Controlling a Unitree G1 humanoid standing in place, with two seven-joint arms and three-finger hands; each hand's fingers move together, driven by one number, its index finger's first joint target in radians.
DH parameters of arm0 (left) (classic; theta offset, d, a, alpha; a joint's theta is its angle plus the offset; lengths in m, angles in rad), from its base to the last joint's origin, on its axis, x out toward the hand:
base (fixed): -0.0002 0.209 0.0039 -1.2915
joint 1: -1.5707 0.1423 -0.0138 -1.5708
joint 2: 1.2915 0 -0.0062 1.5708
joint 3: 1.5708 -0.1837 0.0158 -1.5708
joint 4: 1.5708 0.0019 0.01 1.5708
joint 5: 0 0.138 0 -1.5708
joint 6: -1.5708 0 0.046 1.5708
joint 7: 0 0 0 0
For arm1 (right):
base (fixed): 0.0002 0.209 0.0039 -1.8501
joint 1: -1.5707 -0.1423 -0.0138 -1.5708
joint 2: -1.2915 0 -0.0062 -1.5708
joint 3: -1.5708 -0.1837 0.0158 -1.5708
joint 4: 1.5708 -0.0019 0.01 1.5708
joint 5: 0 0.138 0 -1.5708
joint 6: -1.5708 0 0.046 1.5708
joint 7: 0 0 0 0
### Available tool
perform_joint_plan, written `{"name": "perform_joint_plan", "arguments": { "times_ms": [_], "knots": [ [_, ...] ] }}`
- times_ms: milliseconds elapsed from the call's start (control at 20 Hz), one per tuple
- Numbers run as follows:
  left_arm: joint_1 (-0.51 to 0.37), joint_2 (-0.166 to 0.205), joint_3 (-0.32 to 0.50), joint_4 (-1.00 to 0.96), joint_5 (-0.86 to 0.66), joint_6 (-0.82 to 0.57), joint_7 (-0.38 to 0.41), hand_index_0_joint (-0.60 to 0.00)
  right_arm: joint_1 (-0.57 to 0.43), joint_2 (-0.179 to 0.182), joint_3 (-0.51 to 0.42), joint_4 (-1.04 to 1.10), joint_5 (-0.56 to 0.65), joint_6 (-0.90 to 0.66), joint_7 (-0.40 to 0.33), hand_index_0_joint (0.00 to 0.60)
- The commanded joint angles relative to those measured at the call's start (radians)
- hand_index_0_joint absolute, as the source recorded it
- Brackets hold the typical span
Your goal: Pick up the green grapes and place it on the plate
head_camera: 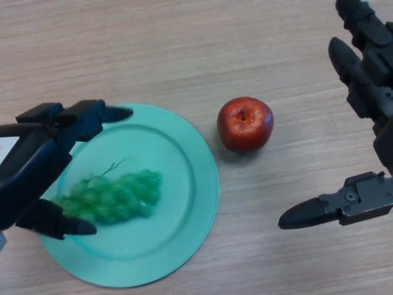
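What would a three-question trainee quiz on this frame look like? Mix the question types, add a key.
1. True or false: the green grapes lie on the plate.
2. Which hand is beside the grapes? A) left hand B) right hand
3. Fill in: the red fruit on the table to the right of the plate is an ____.

Key:
1. True. The bunch rests on the left part of the plate.
2. A. The left hand is open, with fingers above and below the bunch and not closed on it; the right hand is open too, over bare table right of the apple.
3. apple.
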Motion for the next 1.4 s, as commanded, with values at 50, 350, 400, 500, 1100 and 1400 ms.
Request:
{"name": "perform_joint_plan", "arguments": {
  "times_ms": [50,350,400,500,1100,1400],
  "knots": [
    [-0.043,0.017,0.103,-0.067,-0.137,0.043,0.097,0.0,-0.028,-0.003,-0.032,-0.054,-0.048,-0.118,-0.003,0.0],
    [-0.027,-0.013,0.231,-0.057,-0.786,0.183,0.308,0.0,-0.05,0.027,0.0,-0.054,-0.098,-0.099,0.023,0.0],
    [0.0,-0.017,0.269,-0.05,-0.9,0.206,0.341,0.0,-0.055,0.039,0.006,-0.054,-0.108,-0.097,0.029,0.0],
    [0.03,-0.013,0.333,-0.043,-1.057,0.255,0.374,0.0,-0.066,0.06,0.019,-0.054,-0.118,-0.088,0.034,0.0],
    [0.077,-0.016,0.345,-0.06,-1.123,0.302,0.33,0.0,-0.105,0.122,0.051,-0.054,-0.18,-0.03,0.087,0.0],
    [0.066,-0.009,0.332,-0.046,-1.096,0.298,0.327,0.0,-0.112,0.166,0.042,-0.054,-0.231,-0.007,0.141,0.0]
  ]
}}
